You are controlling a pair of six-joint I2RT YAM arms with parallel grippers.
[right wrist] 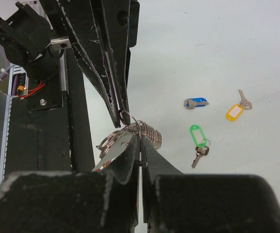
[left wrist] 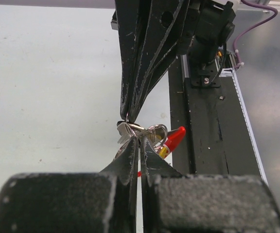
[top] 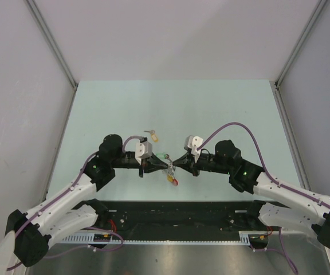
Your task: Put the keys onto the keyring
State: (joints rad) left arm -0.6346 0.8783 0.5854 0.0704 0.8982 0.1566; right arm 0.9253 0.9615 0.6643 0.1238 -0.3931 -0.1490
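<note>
The keyring is held between both grippers well above the table; its red arc [top: 173, 181] [left wrist: 174, 138] hangs down, and its silver coil [right wrist: 152, 134] and loops [left wrist: 155, 132] show in the wrist views. My left gripper [top: 156, 165] [left wrist: 139, 141] is shut on a wire loop of the keyring. My right gripper [top: 176, 165] [right wrist: 140, 137] is shut on a thin wire loop of the keyring. Three tagged keys lie loose on the table: green [right wrist: 197, 135] [top: 166, 156], blue [right wrist: 195, 103], yellow [right wrist: 235, 111] [top: 153, 136].
A black rail [top: 176, 215] [left wrist: 213, 136] runs along the table's near edge, on the near side of the hanging keyring. Grey walls enclose the pale table [top: 171, 109] on three sides.
</note>
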